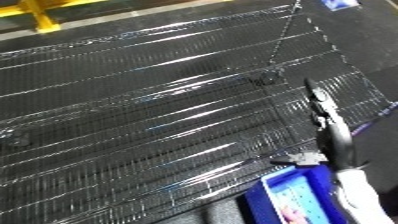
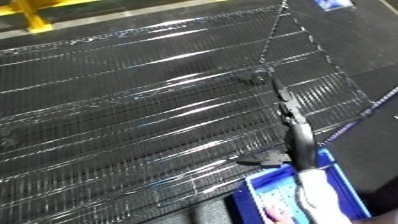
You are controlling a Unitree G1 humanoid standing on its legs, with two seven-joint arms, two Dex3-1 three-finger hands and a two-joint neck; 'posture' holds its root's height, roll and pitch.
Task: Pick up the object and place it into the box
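Note:
A blue bin (image 1: 266,186) stands at the lower right, cut off by the view's edge. Inside it lies something pale blue and white (image 1: 298,199) with a pink patch (image 1: 293,215) near the bottom edge; I cannot tell what it is. My right hand (image 1: 327,125) reaches out over the bin's far rim and above the black wire mesh (image 1: 133,110). Its fingers (image 2: 286,102) are straight and the thumb (image 1: 298,159) sticks out to the left. Nothing shows in the hand. Behind it the white forearm (image 1: 360,192) runs over the bin. My left hand is out of view.
The glossy black wire mesh fills most of the view and slopes to a corner at the upper right. A yellow frame (image 1: 40,15) stands at the far upper left. A small dark fitting (image 1: 269,77) sits on the mesh beyond my fingertips.

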